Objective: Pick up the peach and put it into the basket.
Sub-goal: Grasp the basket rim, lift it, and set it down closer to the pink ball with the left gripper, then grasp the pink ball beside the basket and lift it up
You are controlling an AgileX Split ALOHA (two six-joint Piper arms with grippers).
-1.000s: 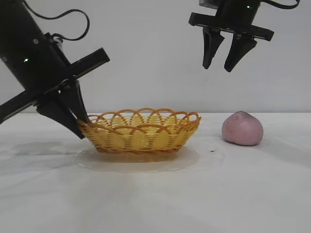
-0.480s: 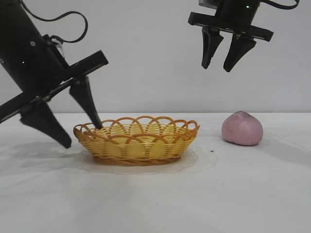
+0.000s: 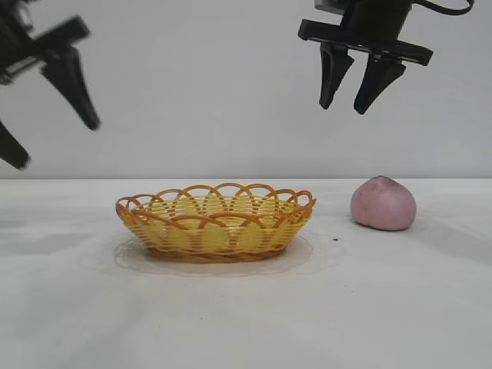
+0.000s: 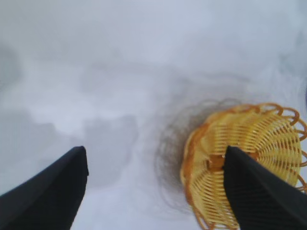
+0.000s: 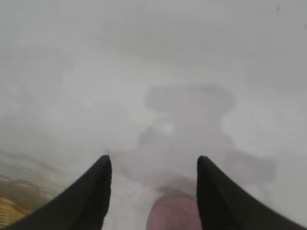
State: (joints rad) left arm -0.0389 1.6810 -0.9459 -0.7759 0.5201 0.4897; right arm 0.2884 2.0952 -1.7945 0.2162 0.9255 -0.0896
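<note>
Peach [image 3: 383, 204]: rounded, dusty pink, matte, slightly pointed.

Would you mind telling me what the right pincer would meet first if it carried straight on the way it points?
Probably the peach: the open right pincer hangs above it with nothing between, though depth is uncertain.

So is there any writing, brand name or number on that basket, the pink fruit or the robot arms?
None can be read. The yellow-orange woven wicker basket, the dusty pink rounded peach, the white table and both black grippers, left and right, show no words, labels or numbers.
</note>
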